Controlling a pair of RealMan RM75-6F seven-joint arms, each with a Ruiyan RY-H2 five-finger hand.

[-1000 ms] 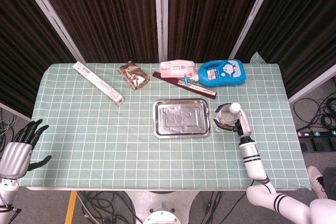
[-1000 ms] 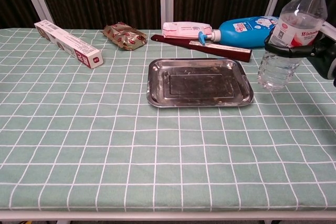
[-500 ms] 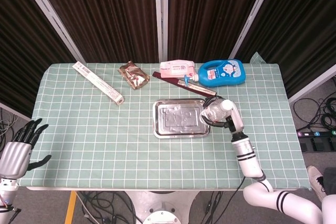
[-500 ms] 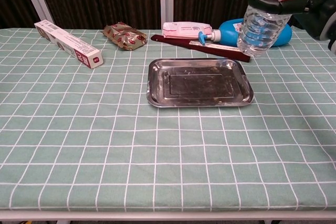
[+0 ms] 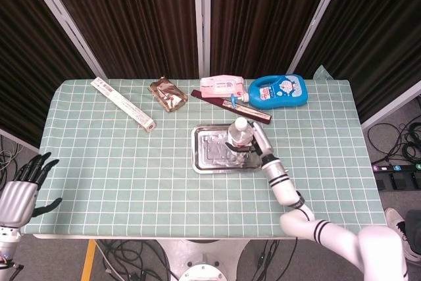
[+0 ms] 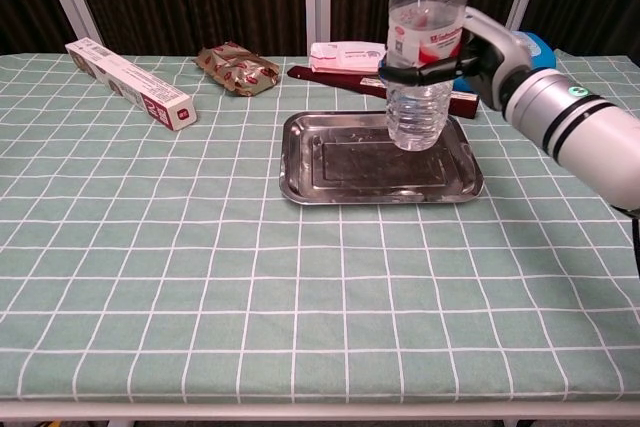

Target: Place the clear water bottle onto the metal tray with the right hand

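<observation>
Our right hand wraps its fingers around the upright bottle above the tray, seemingly not yet set down; letting go early could topple it

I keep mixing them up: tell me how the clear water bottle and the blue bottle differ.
The clear water bottle stands upright over the metal tray, gripped by the right hand; the blue bottle lies flat at the table's far edge, untouched. One is transparent, the other opaque blue. The first has a white cap, the other a blue nozzle.
</observation>
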